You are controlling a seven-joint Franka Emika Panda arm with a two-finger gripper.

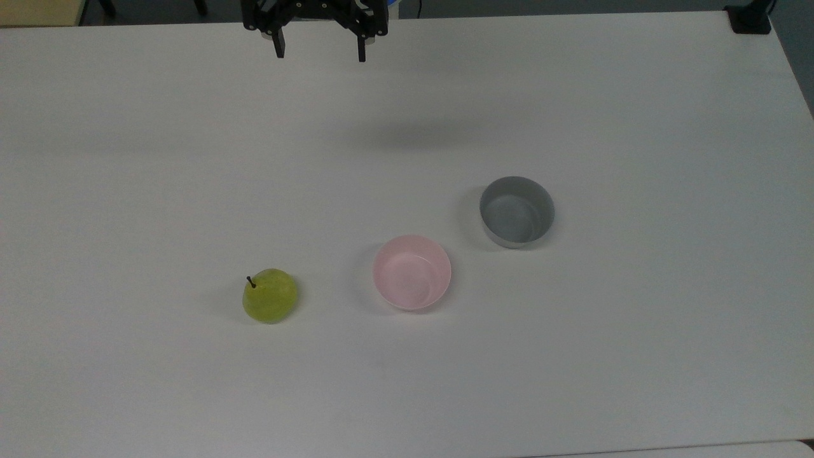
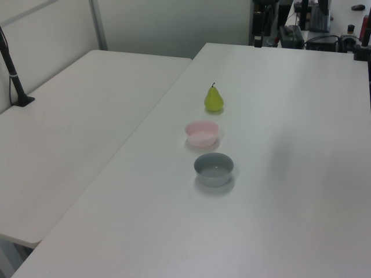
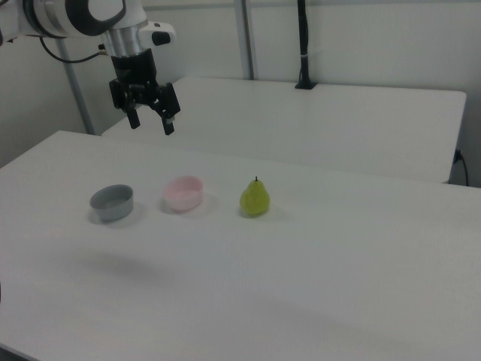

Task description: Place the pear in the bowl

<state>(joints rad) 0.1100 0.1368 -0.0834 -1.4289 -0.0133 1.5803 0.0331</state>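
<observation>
One yellow-green pear (image 1: 269,296) (short dark stem) stands upright on the table (image 1: 572,356).

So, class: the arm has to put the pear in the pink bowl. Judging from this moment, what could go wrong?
1. The pear stands upright and is rounded; the open gripper, high above the table, might tip or roll it when closing.
2. The grey bowl sits close beside the pink bowl, so the drop could land in the wrong one.
3. The pink bowl looks light and might slide if bumped.

Yellow-green pear (image 1: 269,296) with a dark stem, pale pink bowl (image 1: 412,272). Grey bowl (image 1: 516,211), white table (image 1: 572,356), black gripper (image 1: 320,53).
</observation>
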